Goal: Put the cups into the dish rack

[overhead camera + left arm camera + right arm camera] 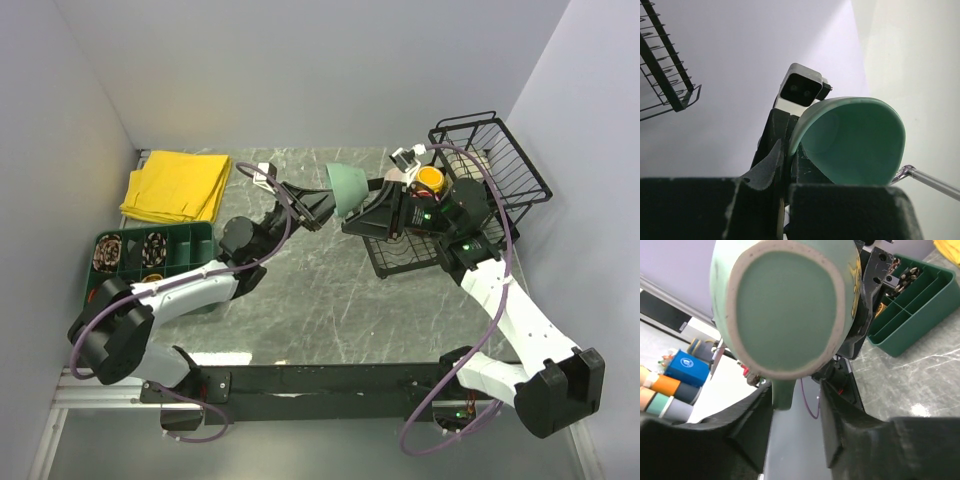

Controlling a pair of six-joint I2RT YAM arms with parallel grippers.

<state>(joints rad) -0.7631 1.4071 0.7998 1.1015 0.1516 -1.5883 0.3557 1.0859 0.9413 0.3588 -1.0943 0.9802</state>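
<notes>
A grey-green mug (346, 188) hangs in mid-air between the two arms. My left gripper (318, 208) is shut on its rim; the left wrist view shows the rim pinched between the fingers (771, 159) and the mug's inside (855, 140). My right gripper (372, 212) is open, and the mug's handle (782, 392) sits between its fingers, close to the left one. The mug's base (785, 305) faces the right wrist camera. The black wire dish rack (492, 165) stands at the far right with a yellow mug (430, 180) in it. A pinkish mug beside the yellow one is partly hidden.
A green compartment tray (150, 255) with small parts sits at the left, and it also shows in the right wrist view (910, 305). A folded yellow cloth (175, 185) lies at the far left. The rack's flat grid (405, 258) lies under the right arm.
</notes>
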